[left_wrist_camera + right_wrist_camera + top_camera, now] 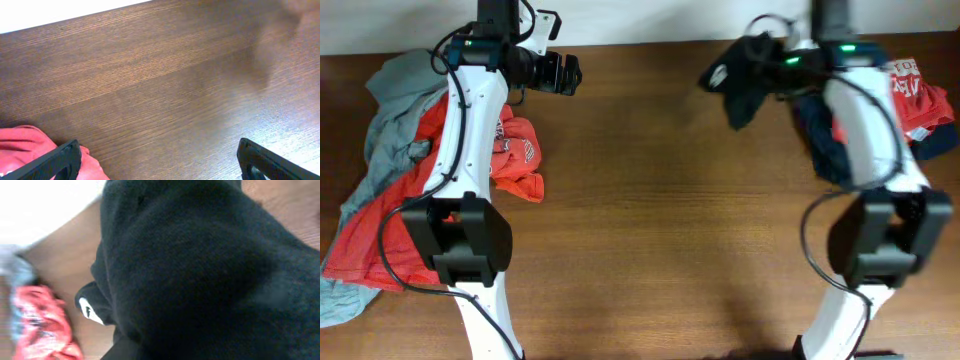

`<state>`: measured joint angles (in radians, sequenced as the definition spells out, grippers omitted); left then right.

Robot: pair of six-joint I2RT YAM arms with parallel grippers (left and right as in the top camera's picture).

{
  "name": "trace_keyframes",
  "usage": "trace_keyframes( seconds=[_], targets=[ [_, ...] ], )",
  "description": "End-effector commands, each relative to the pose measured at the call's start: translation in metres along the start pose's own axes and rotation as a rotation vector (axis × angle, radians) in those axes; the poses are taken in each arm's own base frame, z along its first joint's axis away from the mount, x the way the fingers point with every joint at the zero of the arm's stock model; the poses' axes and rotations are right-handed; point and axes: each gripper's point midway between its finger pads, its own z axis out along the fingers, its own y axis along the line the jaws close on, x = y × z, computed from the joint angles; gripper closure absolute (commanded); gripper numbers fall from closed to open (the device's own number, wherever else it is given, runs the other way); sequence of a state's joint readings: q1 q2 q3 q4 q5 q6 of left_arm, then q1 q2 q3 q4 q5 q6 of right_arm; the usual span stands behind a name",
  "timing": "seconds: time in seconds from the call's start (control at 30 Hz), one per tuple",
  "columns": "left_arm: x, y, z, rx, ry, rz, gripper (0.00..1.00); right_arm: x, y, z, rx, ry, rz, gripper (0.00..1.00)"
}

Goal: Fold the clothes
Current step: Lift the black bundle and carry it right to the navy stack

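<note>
Table (650, 220) of brown wood, clothes (390, 190) at ends.

No word reads in full: the right red-orange T-shirt (920, 90) and the left red-orange T-shirt (515, 150) carry white lettering too small to make out (blurred at this size), and the black T-shirt (200, 270) bears a small white logo (89, 311) without legible letters.

The black T-shirt (200, 270) fills the right wrist view and hides the jaws of the right gripper (770, 58); its white logo (89, 311) is a blur. Overhead, the right arm (860, 120) covers much of the navy T-shirt (815, 150). The grey T-shirt (395, 110) runs off the left edge. In its wrist view the left gripper (160, 162) shows only finger ends, cut by the bottom edge.
</note>
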<state>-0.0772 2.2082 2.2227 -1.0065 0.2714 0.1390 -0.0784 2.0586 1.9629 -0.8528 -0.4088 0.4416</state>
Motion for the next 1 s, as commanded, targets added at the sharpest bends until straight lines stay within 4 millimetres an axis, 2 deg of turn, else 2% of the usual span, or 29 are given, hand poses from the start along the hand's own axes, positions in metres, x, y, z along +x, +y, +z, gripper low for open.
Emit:
trace_keyframes(
  seconds=[0.0, 0.17, 0.33, 0.53, 0.77, 0.97],
  targets=[
    [-0.004, 0.004, -0.004, -0.018, -0.011, 0.021, 0.01, -0.014, 0.008, -0.037, -0.116, -0.026, 0.008, 0.96],
    [-0.004, 0.004, -0.004, -0.018, -0.011, 0.021, 0.01, -0.042, -0.025, -0.078, -0.087, -0.131, -0.023, 0.96],
    [-0.004, 0.003, -0.003, -0.017, -0.011, 0.023, 0.01, -0.071, -0.069, -0.114, -0.042, -0.24, 0.004, 0.96],
    [-0.004, 0.001, -0.003, -0.015, -0.011, 0.026, 0.01, -0.082, -0.113, -0.138, 0.006, -0.291, 0.046, 0.96],
    [-0.005, -0.002, -0.002, -0.012, -0.011, 0.03, 0.01, -0.086, -0.143, -0.152, 0.033, -0.314, 0.056, 0.96],
    [-0.004, -0.005, -0.002, -0.007, -0.005, 0.034, 0.01, -0.092, -0.168, -0.133, 0.027, -0.331, 0.028, 0.96]
  ],
)
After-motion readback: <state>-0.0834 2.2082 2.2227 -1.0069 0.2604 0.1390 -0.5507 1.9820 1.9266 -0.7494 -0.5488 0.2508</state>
